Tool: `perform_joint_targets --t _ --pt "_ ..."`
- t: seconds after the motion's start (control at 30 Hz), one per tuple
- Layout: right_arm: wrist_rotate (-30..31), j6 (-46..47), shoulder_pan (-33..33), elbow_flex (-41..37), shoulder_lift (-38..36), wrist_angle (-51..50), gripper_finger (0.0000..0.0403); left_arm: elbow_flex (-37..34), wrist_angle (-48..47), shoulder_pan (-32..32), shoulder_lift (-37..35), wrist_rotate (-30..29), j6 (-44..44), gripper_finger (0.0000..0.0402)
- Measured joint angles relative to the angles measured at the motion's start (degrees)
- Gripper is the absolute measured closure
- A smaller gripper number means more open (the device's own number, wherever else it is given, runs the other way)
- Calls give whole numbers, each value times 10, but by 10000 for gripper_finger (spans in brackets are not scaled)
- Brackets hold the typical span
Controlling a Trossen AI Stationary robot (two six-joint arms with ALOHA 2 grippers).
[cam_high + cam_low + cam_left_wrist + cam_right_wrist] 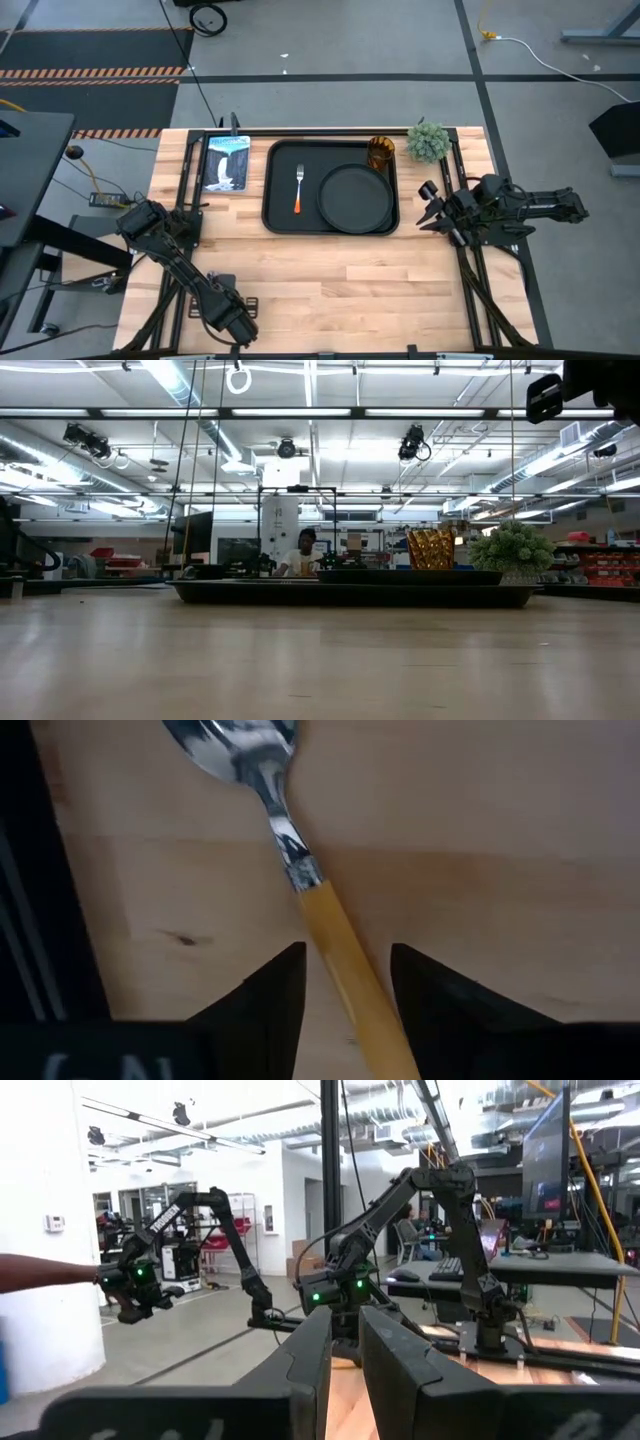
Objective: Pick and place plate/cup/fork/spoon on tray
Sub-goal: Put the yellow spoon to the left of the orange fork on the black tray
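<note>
The black tray lies at the table's far middle. On it are the fork, the round black plate and, at its far right corner, the amber cup. The spoon lies flat on the wood near the table's near left edge; in the high view my left gripper hides it. My left gripper is open, low over the spoon, with one finger on each side of its orange-yellow handle. My right gripper is open and empty, raised right of the tray. My left gripper has its two fingers on either side of the spoon's handle, about midway along it, and lying across it. I cannot tell whether they touch the handle. The spoon lies flat on the table.
A small green plant stands right of the cup, by the tray's far right corner. A blue-white picture card lies left of the tray. Bare wood stretches between the tray and the near edge. A person shows far off in the room.
</note>
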Motion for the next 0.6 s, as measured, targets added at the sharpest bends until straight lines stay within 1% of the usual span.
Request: perform_joint_targets --t 0.1,0.27,0.47,0.6 --pt "0 0 0 0 0 5 339 -17 12 0 -1 0 1 250" --pt "0 0 0 0 0 3 339 -60 62 4 -7 6 2 253" --pt "0 -1 0 0 0 4 339 -70 73 7 -13 6 7 254" --pt "0 -2 0 0 0 4 339 -72 83 5 -17 2 11 270"
